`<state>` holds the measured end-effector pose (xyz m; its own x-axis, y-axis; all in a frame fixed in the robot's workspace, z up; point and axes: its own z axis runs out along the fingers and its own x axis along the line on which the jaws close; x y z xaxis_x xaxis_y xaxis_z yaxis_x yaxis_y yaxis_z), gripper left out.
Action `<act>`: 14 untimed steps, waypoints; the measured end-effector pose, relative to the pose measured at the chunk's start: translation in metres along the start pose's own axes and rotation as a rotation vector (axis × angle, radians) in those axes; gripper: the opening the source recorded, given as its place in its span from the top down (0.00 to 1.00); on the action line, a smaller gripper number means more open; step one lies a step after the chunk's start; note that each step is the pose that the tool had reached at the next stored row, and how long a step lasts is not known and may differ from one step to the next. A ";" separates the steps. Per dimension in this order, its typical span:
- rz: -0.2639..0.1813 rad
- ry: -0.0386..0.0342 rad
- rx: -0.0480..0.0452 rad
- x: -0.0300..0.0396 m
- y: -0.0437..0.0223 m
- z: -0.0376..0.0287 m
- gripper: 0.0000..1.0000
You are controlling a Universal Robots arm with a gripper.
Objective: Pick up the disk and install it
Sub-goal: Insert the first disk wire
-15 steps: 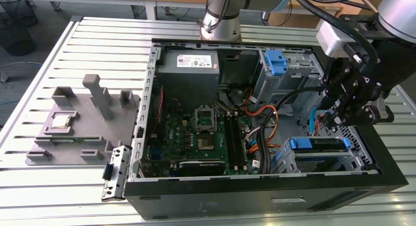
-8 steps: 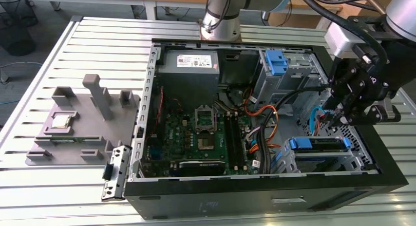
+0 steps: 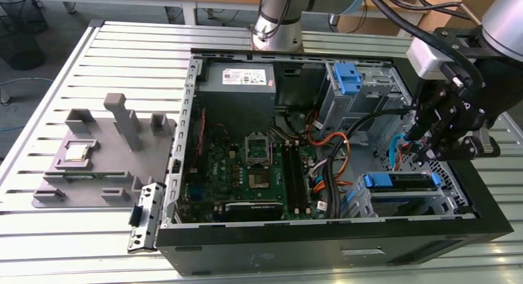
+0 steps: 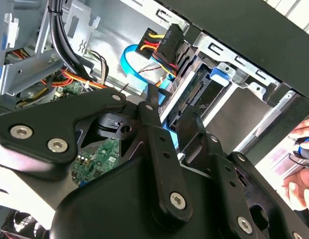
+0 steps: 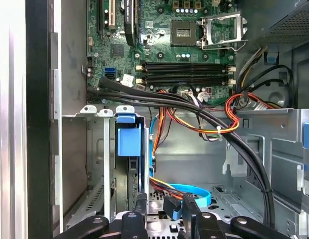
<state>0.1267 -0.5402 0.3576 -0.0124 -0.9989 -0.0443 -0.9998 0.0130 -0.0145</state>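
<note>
Sweeping from the exterior view's left: grey fixture (image 3: pixel 90 174) on the table (image 3: pixel 49 247), well outside the case (image 3: pixel 327 250), w/ a small chip (image 3: pixel 78 151) on it, not part of this job. Into the case: board (image 3: pixel 237 174) across the floor, PSU (image 3: pixel 239 78) against the far wall, cables (image 3: pixel 331 143) trailing off toward the exterior view's right. Now the bit that matters: the disk (image 3: pixel 400 182) is inside the case, in the near corner on the exterior view's right. It stands on edge in the cage (image 3: pixel 454 192), blue bracket showing at both ends of the slot. First wrist view agrees: blue tab on top, dark body dropping down into the cage. The gripper (image 3: pixel 425 154) hangs inside the case just above that slot. Claw: fingers (image 5: pixel 140 206) spread, nothing pinched. In both wrist views the gap between them holds only a blue cable (image 5: pixel 194 191) & a dark plug further back. One finger sits just beside the disk's edge; touching or not, can't tell. My read: pick-up is done, the disk is in its bay and not held, so the install looks mostly there. Can't tell if it's clicked fully home, nor if the plug (image 4: pixel 164 40) w/ red & yellow wires is mated to it. Past the case's wall, in the second wrist view, a person's hand (image 4: pixel 299 169) shows.
</note>
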 end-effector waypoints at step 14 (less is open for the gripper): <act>0.000 0.0002 0.0000 0.0023 -0.0004 0.0037 0.58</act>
<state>0.1271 -0.5423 0.3539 -0.0129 -0.9989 -0.0442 -0.9998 0.0135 -0.0145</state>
